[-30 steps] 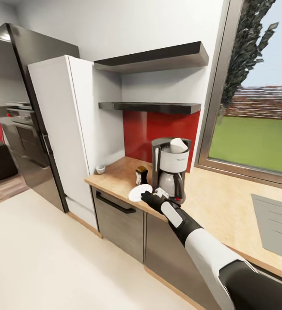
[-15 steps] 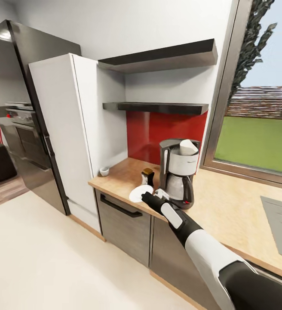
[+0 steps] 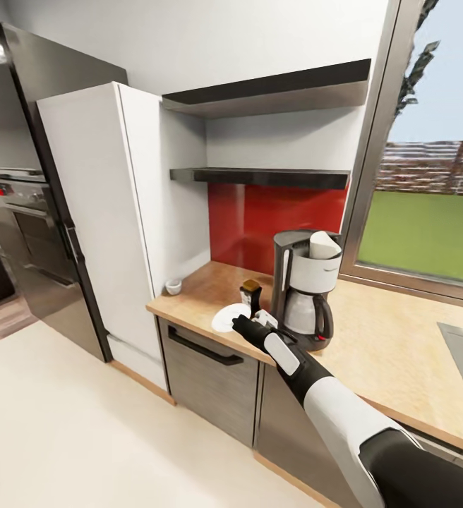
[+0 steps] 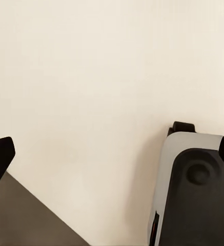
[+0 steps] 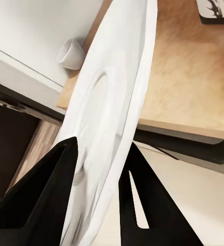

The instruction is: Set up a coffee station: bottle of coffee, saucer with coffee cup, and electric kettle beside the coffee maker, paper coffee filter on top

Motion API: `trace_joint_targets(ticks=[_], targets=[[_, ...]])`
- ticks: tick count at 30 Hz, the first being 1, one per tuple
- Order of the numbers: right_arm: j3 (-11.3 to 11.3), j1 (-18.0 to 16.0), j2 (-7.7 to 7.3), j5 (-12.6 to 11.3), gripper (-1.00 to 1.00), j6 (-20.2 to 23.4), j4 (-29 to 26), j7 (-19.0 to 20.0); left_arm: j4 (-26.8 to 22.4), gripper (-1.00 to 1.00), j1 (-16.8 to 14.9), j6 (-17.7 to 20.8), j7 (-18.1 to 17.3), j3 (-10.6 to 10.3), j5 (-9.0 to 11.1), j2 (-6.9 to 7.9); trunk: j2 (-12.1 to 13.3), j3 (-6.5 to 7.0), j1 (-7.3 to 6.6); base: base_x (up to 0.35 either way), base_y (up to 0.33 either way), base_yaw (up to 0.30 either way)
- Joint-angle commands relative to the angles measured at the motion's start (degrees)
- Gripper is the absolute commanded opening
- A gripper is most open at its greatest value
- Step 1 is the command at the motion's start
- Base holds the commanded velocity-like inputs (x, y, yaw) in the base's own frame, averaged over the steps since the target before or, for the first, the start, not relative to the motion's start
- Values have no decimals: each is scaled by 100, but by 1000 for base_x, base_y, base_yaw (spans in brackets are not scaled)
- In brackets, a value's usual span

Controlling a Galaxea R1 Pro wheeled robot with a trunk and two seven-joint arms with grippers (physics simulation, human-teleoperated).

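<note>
Nearest, the right gripper (image 5: 99, 169) has its two black jaws clamped on the rim of the small round white saucer (image 5: 109, 107), which in the right wrist view stands on edge between them. In the head view the saucer (image 3: 231, 317) sits at the tip of the outstretched right arm, over the front edge of the long tan wood-look tabletop (image 3: 373, 346).

Just past it stands the small dark bottle of coffee (image 3: 250, 294) with its yellow-gold cap, and beside that the tall black and silver coffee maker (image 3: 306, 288), a white paper coffee filter (image 3: 323, 247) on top. So the free spot for the saucer probably lies straight ahead and slightly down. The small white-grey coffee cup (image 3: 173, 286) rests farther along, by the white cabinet.

The left gripper's (image 4: 112, 154) black jaws stand wide apart over pale floor.

No writing can be read.
</note>
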Motion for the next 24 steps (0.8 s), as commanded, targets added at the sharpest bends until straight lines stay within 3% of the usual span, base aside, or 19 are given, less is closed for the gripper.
trace_joint_targets(ticks=[1,13,18,24], targets=[[8,-3,0,-23,-100,11,-3,-10,-9,100,0,17,32,-45,56,5,-9,-7,3,13,14,-16],[7,-2,0,-23,-100,20,-12,-9,-8,100,-4,17,32,-45,56,-8,-9,-7,3,1,2,-19],[6,-2,0,-23,-100,18,-12,-9,-9,100,-8,17,32,-45,57,-4,-9,-7,3,0,66,-253],[6,-2,0,-23,-100,16,-12,-9,-13,100,-8,17,32,-45,57,-3,-9,-7,3,0,265,-275]])
